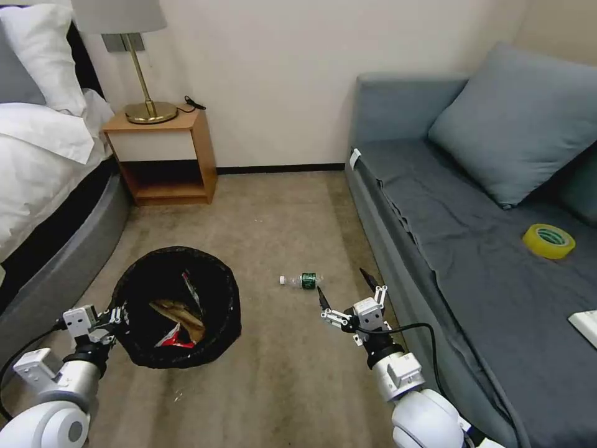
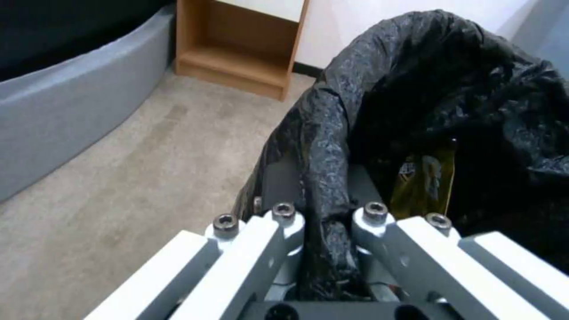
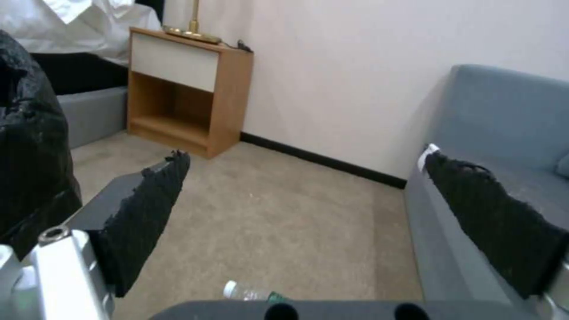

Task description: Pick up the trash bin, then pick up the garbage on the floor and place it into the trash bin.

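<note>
Left gripper [image 1: 115, 316] jaws pinching the rim of the trash bin [image 1: 217, 292], right gripper [image 1: 345, 291] jaws spread wide, well above the small bottle [image 1: 302, 280] on the floor [image 1: 280, 211]

Glossy black liner on the trash bin [image 1: 180, 305] – gold-brown and red-and-white wrappers [image 1: 180, 323] inside; a clear bottle [image 1: 301, 280] with green label on beige carpet [image 1: 273, 218]; yellow tape roll [image 1: 548, 241] on the grey-blue sofa [image 1: 472, 249], far right

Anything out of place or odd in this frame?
One small bottle lies on its side on the carpet, outside the trash bin. The left claw grips the bin's bag-lined rim; the right claw hovers open well above the bottle.
</note>
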Available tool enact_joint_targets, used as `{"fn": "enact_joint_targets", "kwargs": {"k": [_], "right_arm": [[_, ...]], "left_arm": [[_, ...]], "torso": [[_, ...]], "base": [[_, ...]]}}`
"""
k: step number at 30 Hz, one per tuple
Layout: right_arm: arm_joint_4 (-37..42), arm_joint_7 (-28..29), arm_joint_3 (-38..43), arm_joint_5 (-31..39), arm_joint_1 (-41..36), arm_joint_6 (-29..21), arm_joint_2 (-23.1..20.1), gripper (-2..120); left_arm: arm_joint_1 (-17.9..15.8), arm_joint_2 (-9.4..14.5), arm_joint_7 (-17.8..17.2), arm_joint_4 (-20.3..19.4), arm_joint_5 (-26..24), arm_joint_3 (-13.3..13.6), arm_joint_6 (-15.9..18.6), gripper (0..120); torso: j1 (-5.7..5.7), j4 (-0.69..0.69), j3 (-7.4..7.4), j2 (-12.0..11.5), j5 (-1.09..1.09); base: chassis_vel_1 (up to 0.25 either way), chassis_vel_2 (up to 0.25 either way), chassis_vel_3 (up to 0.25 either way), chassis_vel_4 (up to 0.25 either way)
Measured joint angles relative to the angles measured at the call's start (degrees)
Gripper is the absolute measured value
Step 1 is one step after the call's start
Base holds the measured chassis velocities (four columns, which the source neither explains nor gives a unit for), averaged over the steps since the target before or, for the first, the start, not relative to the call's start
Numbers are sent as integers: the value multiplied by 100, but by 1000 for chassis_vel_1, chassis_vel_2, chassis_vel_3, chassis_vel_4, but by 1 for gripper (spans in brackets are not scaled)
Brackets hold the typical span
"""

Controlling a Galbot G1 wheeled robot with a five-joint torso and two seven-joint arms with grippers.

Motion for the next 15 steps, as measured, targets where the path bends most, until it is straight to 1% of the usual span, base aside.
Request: {"fn": "enact_joint_targets", "kwargs": {"k": [7, 10, 15], "right_arm": [[-55, 9, -21, -13, 19, 14, 34, 100], [-80, 18, -39, -14, 31, 15, 54, 100], [-102, 18, -43, 0, 55, 15, 51, 100]], "left_arm": [[-4, 4, 5, 27, -55, -15, -9, 4], [-10, 5, 10, 43, -69, -13, -13, 4], [-20, 11, 12, 84, -69, -16, -19, 4]], "torso": [[1, 1, 0, 0, 0], [0, 0, 0, 0, 0], [0, 1, 0, 0, -1]], "base": [[-147, 167, 165, -161], [-174, 152, 172, -148], [-181, 198, 184, -180]]}}
